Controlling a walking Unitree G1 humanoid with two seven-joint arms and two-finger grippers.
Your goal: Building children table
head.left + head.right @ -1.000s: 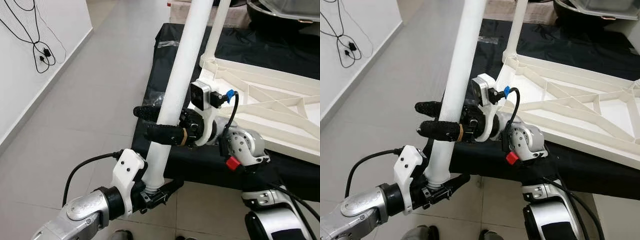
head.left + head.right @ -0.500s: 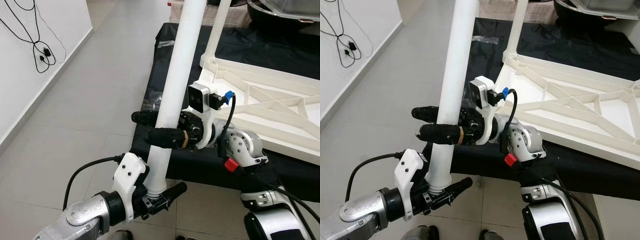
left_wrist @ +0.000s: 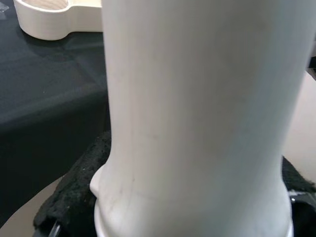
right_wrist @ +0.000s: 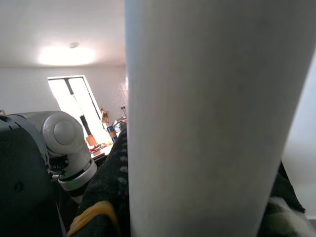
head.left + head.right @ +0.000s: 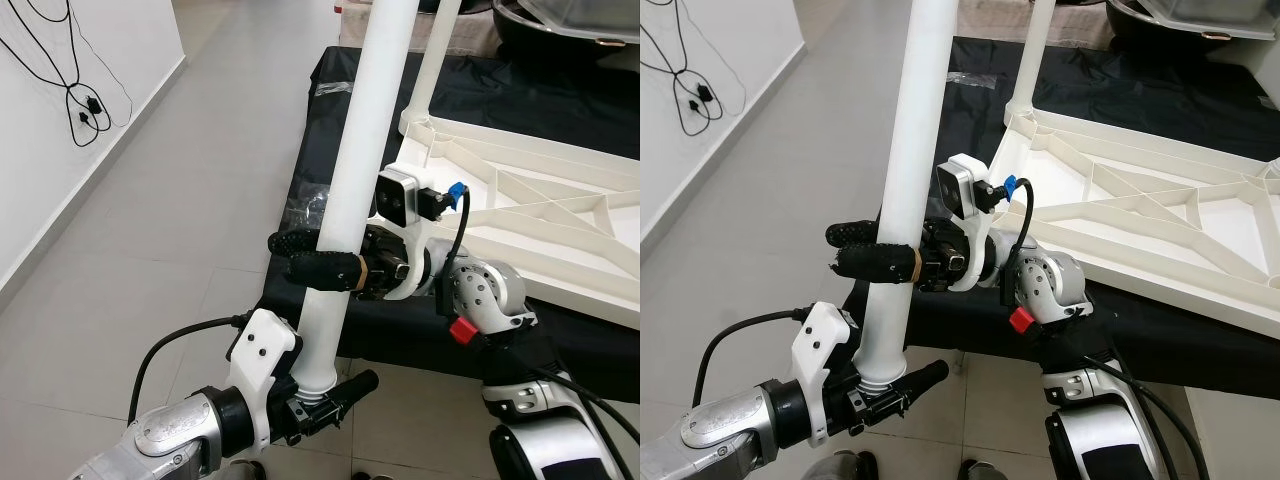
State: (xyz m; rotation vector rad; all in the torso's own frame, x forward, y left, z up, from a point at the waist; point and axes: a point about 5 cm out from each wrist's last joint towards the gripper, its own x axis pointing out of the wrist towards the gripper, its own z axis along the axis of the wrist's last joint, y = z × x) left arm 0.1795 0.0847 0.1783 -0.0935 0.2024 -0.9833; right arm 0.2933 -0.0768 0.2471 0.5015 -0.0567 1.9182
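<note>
A long white table leg [image 5: 365, 130] stands nearly upright in front of me, held by both grippers. My left gripper [image 5: 318, 392] is shut on its lower, ringed end; in the left wrist view the leg [image 3: 197, 108] sits between the black fingers [image 3: 74, 192]. My right gripper [image 5: 312, 255] is shut on the leg's middle, one finger on each side, and the leg [image 4: 197, 123] shows close up in the right wrist view. The white ribbed table top [image 5: 540, 200] lies upside down on a black cloth, with another leg [image 5: 432, 70] standing at its far-left corner.
The black cloth [image 5: 330, 90] covers a low platform to my right, its edge just behind the held leg. Grey tiled floor [image 5: 190, 200] spreads to the left up to a white wall with a hanging black cable [image 5: 80, 100].
The held leg has tilted more upright. My right gripper's two fingers have drawn closer together around it. My left gripper has shifted a little with the leg's lower end.
</note>
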